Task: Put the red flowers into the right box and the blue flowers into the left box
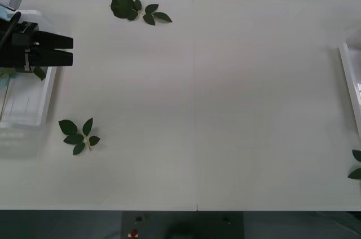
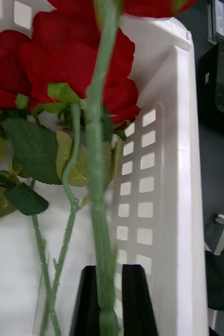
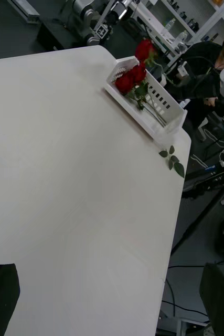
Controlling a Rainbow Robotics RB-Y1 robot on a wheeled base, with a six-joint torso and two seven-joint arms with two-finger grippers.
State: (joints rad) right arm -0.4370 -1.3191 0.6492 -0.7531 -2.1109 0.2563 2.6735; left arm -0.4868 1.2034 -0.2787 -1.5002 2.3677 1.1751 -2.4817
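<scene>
The right end effector is clamped on the thick green stem of one of the red flowers, its two black fingers pressed against the stem from either side. The stem runs up from the fingers and past the blooms lying below it. Those other roses rest inside the right box, their heads bunched together near one end, their thin thorny stems and dark leaves lying along the box floor beside its slotted wall. From the left wrist view the box sits at a far corner of the counter, with one bloom held higher than the ones lying in it. In the front view the box shows by its edge at the right border.

The left end effector hangs over the left box at the counter's left border, fingers apart and holding nothing. A dark leaf shows just under it at the box rim.

Loose leaf sprigs lie on the bare counter: one near the far edge, one just beside the left box, one at the right border.
</scene>
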